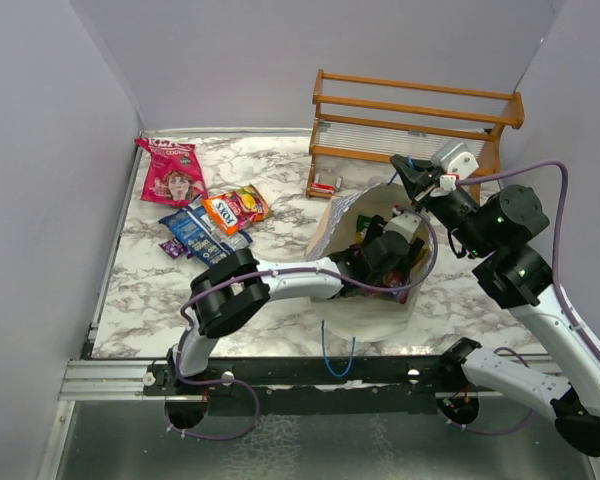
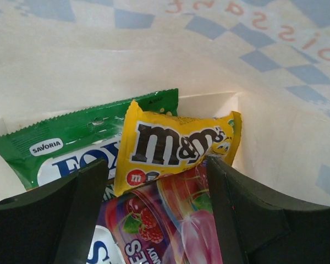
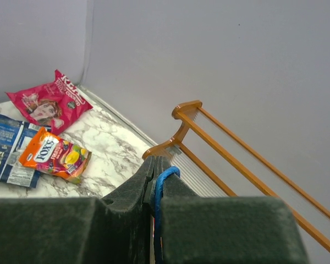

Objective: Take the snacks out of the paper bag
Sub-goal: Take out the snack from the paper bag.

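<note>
Reads "m&m's" on the yellow packet (image 2: 176, 146) inside the paper bag (image 2: 275, 126), with "SAVORIA" and a part-hidden "FOX" on the green packet (image 2: 71, 146) beside it. Reads "FOX'S" on the orange packet (image 3: 55, 157) out on the table (image 3: 115, 154), "1200" and "600" on the blue packet (image 3: 5, 151) alongside; illegible on the pink-red bag (image 3: 49, 104).

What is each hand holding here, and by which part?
Right hand pinches the blue cord handle of the paper bag. Left hand, open inside it above a yellow packet, holds nothing.
</note>
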`<state>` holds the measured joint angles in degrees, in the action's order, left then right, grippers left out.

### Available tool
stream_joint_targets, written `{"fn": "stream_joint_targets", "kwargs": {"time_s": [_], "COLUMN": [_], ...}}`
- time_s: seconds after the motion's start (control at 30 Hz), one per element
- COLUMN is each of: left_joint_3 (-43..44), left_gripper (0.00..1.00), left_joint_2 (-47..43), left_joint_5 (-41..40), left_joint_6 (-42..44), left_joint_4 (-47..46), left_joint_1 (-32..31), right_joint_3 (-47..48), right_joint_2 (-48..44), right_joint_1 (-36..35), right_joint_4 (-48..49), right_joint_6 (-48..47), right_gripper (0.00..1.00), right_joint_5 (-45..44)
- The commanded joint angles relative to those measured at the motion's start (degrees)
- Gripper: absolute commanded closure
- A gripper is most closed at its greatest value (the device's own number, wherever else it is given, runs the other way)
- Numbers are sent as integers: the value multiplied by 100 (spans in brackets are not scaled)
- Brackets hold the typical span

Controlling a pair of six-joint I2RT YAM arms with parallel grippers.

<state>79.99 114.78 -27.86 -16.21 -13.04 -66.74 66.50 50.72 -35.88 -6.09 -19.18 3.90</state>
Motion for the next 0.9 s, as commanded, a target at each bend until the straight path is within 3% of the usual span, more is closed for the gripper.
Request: {"fn": "stream_joint_targets", "kwargs": {"time_s": [0.0,0.33,0.6,0.87], "left_joint_3": [220,336,667,271], "left_gripper": [25,37,64,83], "left_joint_2": [46,237,157,-523], "left_joint_5": [33,733,1190,1596], "left_joint_6": [80,356,321,-186], "left_joint_4": [65,-57,544,618], "left_joint_1": [159,275,268,269], "right_joint_3": [249,271,248,174], "right_joint_2": [-148,-183,-196,-203], "right_joint_1": [19,19,19,19], "right_joint_4": [301,274,257,314], "right_joint_6": [61,58,-61,-235], "right_gripper": [98,98,98,98], "right_joint_5": [144,124,36,-210]}}
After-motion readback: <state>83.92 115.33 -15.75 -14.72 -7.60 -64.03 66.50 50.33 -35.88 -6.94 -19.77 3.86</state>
